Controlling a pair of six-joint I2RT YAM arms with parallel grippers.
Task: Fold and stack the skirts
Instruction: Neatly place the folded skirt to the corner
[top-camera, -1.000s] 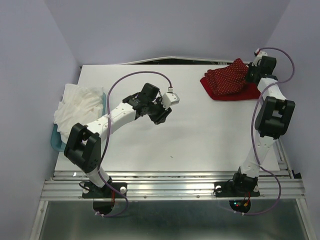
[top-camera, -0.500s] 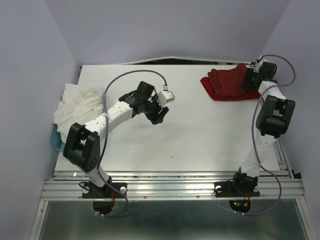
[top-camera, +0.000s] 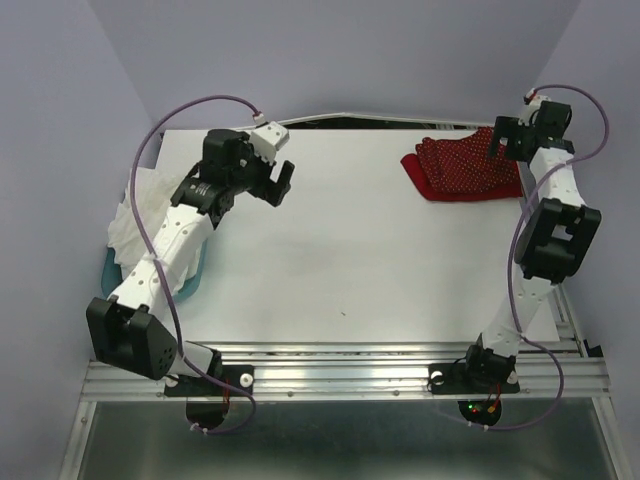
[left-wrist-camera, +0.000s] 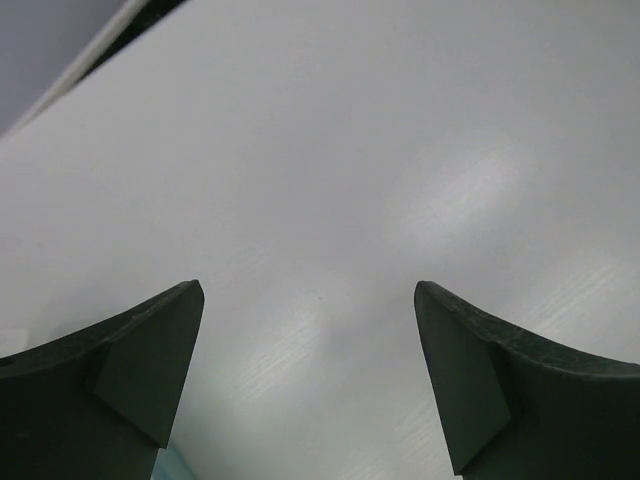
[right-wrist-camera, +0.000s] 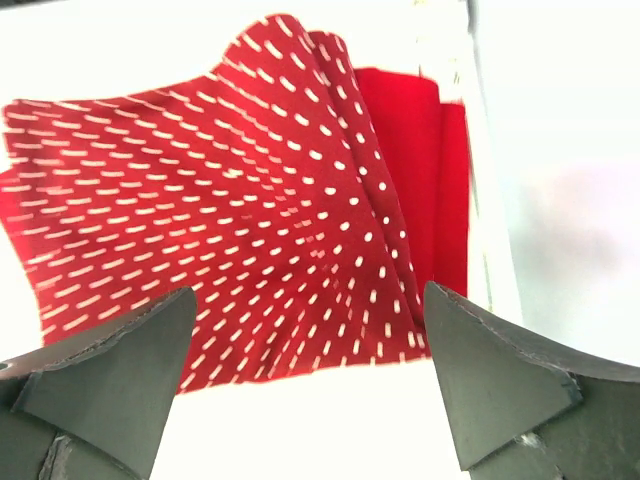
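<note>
Red skirts (top-camera: 462, 168), overhead and right wrist only

Extended long toward the far left, with the left gripper (top-camera: 276, 182) pointing right, jaws spread wide. Folded upright along the right edge, with the right gripper (top-camera: 497, 142) turned leftward at the far end, jaws equally wide.

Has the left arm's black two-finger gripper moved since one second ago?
Yes. The left gripper went from mid-table leftward, toward the far edge of the white table.
</note>
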